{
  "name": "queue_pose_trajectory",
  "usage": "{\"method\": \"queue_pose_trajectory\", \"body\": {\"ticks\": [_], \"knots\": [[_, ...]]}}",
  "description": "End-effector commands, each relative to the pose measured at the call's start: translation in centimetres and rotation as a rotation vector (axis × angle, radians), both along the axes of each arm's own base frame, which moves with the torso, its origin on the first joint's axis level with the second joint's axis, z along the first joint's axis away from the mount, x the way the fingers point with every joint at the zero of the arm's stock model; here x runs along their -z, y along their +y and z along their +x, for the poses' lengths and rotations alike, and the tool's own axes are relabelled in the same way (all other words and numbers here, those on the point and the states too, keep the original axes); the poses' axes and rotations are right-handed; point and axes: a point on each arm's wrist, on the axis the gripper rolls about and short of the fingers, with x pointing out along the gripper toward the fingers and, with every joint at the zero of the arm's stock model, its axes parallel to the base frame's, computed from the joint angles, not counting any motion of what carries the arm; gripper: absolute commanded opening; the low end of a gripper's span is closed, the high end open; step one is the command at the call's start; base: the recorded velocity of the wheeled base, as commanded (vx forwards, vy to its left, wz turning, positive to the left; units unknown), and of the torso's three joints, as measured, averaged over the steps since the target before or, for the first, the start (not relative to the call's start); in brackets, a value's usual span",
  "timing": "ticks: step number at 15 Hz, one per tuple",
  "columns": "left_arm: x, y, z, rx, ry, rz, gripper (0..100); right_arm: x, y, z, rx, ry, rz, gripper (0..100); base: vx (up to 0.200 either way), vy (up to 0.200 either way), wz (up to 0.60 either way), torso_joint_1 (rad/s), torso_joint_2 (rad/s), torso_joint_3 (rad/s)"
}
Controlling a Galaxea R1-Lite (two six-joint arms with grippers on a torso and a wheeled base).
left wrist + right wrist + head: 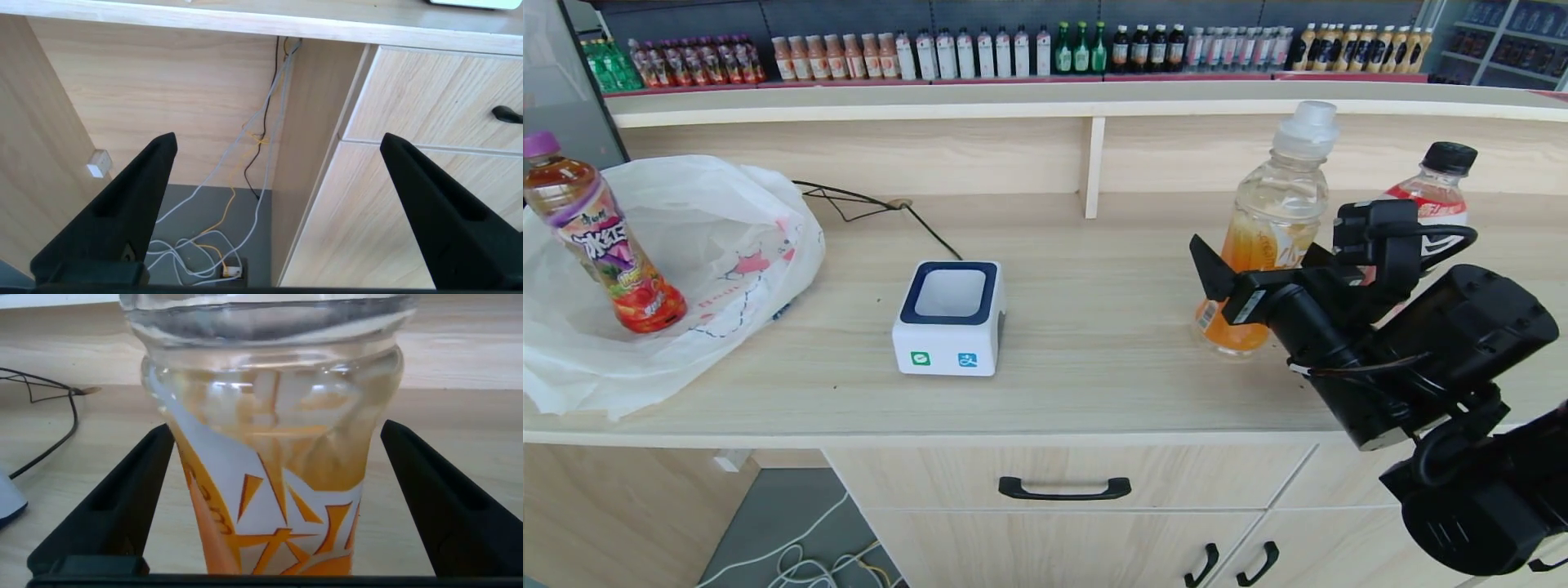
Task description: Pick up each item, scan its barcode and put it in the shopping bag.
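An orange drink bottle [1278, 212] with a clear cap stands upright at the right of the wooden counter [1094, 384]. My right gripper [1258, 255] is open, with one finger on each side of the bottle's lower half. The right wrist view shows the orange drink bottle [270, 457] between the spread fingers of the right gripper [278, 431], with a gap on both sides. A tea bottle [600, 237] with a purple cap leans inside the white shopping bag [727, 237] at the left. The white scanner [949, 317] sits mid-counter. My left gripper [278, 143] hangs open and empty below the counter.
A red-labelled bottle [1441, 192] with a black cap stands behind my right arm. The scanner's black cable [866, 204] runs to the back wall. Drawers [1064, 490] lie under the counter front. A raised ledge and a shelf of bottles [1013, 53] stand behind. Cables [245, 188] hang under the counter.
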Motion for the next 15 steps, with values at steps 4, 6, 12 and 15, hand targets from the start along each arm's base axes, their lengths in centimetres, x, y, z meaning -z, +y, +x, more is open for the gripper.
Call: {"method": "queue_pose_trajectory", "body": {"ticks": [4, 6, 12, 15], "knots": [[0.0, 0.0, 0.0, 0.0, 0.0, -0.001, 100, 0.0, -0.1, 0.3, 0.008, -0.004, 0.003, 100, 0.0, 0.0, 0.0, 0.0, 0.0, 0.0], [0.0, 0.0, 0.0, 0.0, 0.0, -0.001, 100, -0.1, -0.2, 0.3, 0.01, -0.006, 0.002, 100, 0.0, 0.0, 0.0, 0.0, 0.0, 0.0], [0.0, 0.0, 0.0, 0.0, 0.0, -0.001, 100, -0.8, -0.6, -0.4, 0.006, -0.02, 0.021, 0, 0.0, 0.0, 0.0, 0.0, 0.0, 0.0], [0.0, 0.0, 0.0, 0.0, 0.0, -0.001, 100, -1.2, -0.9, -0.4, 0.014, -0.032, 0.028, 0, 0.0, 0.0, 0.0, 0.0, 0.0, 0.0]]}}
